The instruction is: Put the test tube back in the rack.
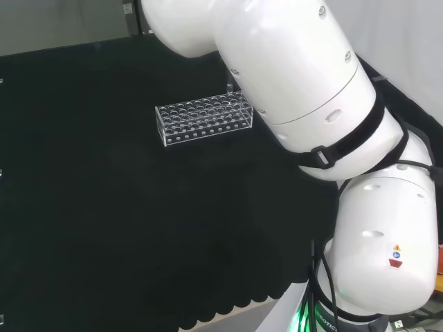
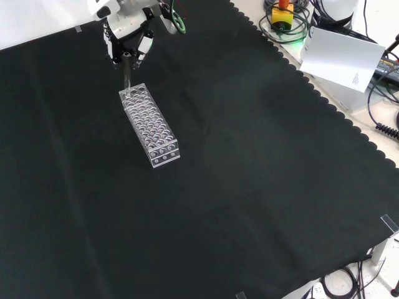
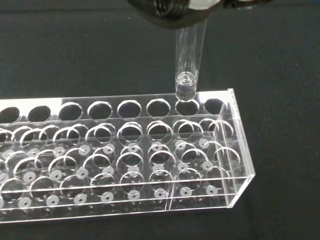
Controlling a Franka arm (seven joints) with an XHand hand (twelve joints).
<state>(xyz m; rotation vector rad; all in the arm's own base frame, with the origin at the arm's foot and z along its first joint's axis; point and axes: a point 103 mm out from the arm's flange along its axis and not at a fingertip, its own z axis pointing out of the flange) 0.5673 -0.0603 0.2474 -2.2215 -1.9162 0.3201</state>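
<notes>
A clear plastic rack [image 2: 149, 129] with several rows of round holes lies on the black cloth; it also shows in the head view [image 1: 203, 119] and close up in the wrist view [image 3: 125, 155]. The hand [image 2: 128, 31] hangs over the rack's far end in the front view, its fingers pinched on a clear test tube [image 2: 126, 75] that points straight down. In the wrist view the tube [image 3: 189, 57] is upright, its round tip just above a hole in the outermost row near the rack's corner. The rack's holes that show are empty.
Black cloth [image 2: 237, 187] covers the bench all round the rack. In the front view its scalloped edge runs down the right side, with cables, a white sheet [image 2: 343, 59] and gear beyond it. The arm's white links [image 1: 311, 104] rise at the head view's right.
</notes>
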